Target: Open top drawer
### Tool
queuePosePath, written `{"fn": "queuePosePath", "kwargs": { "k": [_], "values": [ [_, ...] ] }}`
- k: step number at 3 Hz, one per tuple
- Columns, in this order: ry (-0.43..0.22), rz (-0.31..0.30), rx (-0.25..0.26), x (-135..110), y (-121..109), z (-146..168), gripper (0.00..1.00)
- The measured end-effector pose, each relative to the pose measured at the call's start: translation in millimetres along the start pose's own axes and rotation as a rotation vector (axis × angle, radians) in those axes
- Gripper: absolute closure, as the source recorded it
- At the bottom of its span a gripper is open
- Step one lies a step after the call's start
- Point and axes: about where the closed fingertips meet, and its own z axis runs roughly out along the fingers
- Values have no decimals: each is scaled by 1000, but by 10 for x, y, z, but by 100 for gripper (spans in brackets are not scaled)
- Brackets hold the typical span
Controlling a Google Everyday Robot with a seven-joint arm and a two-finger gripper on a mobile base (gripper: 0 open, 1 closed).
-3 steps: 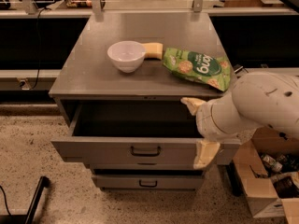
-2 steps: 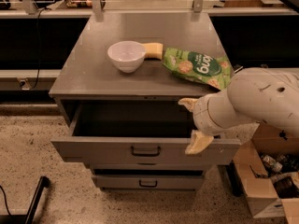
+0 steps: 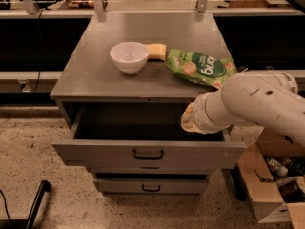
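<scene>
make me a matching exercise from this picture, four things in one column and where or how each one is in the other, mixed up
Things:
1. top drawer
2. white bowl
3. green snack bag
4. pincer

Places or states:
a. lying on the right side of the cabinet top
b. at the right end of the drawer opening, just below the cabinet top
c. pulled out, dark inside
d. standing on the cabinet top, left of the bag

Pairs: 1-c, 2-d, 3-a, 4-b

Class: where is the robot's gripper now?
In the camera view, the gripper is right of centre, over the right end of the open top drawer, below the green snack bag.
</scene>
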Motion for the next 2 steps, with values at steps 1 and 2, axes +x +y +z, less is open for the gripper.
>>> {"fn": "queuePosePath", "kwargs": {
  "k": [1, 2],
  "values": [
    [22, 17, 21, 41, -89, 152, 96],
    [34, 49, 22, 148, -162, 410, 100]
  ]
}}
